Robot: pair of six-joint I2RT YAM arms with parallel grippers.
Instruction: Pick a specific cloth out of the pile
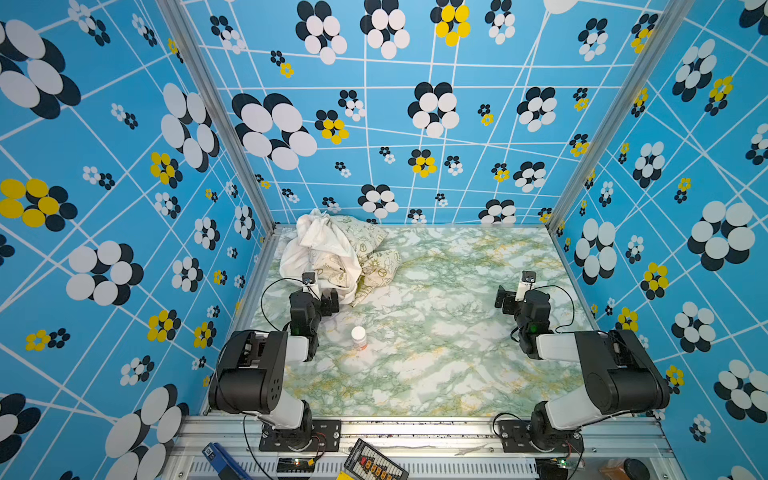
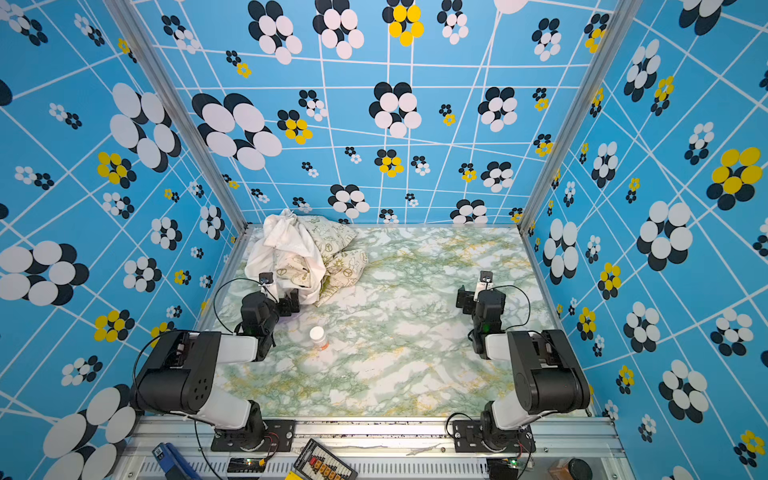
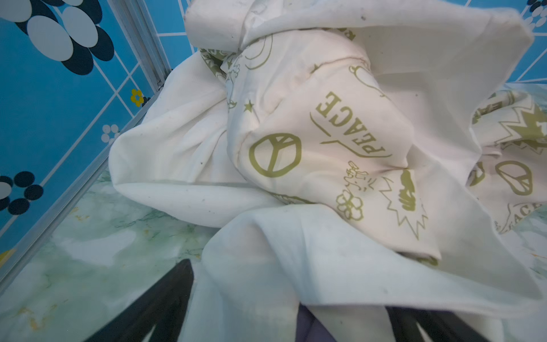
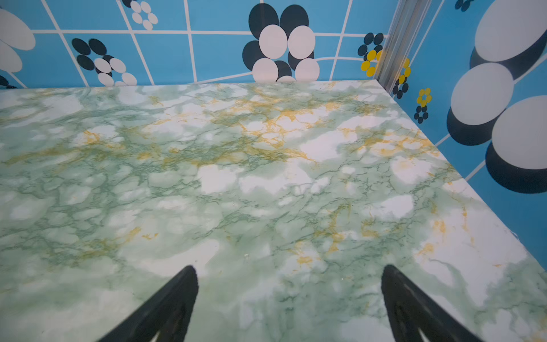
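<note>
Tabletop (image 1: 436, 374) in green-and-yellow marble print runs between blue flowered walls (image 1: 104, 208). The pile (image 1: 332, 249) sits in the far left corner against those walls, and whatever lies beneath it is hidden. Two cloths show plainly in it, twisted together: one white cloth (image 3: 183, 142) and one cream cloth (image 3: 325, 133) printed with green peace signs and the word PEACE. The lavender cloth (image 3: 309, 327) shows only as a dark purple sliver under a white fold at the pile's near edge, in the left wrist view. Its outline cannot be made out, and in both top views I cannot pick it out with certainty. The left gripper (image 1: 330, 300) is at that near edge with its jaws spread wide. One finger is clear and the other is half covered by white fabric draped across the gap, with nothing pinched. The right gripper (image 4: 288, 268), well apart over bare table, is spread just as wide and holds nothing. One white-capped bottle (image 1: 358, 336) stands on the near side of the left gripper, apart from the pile.
</note>
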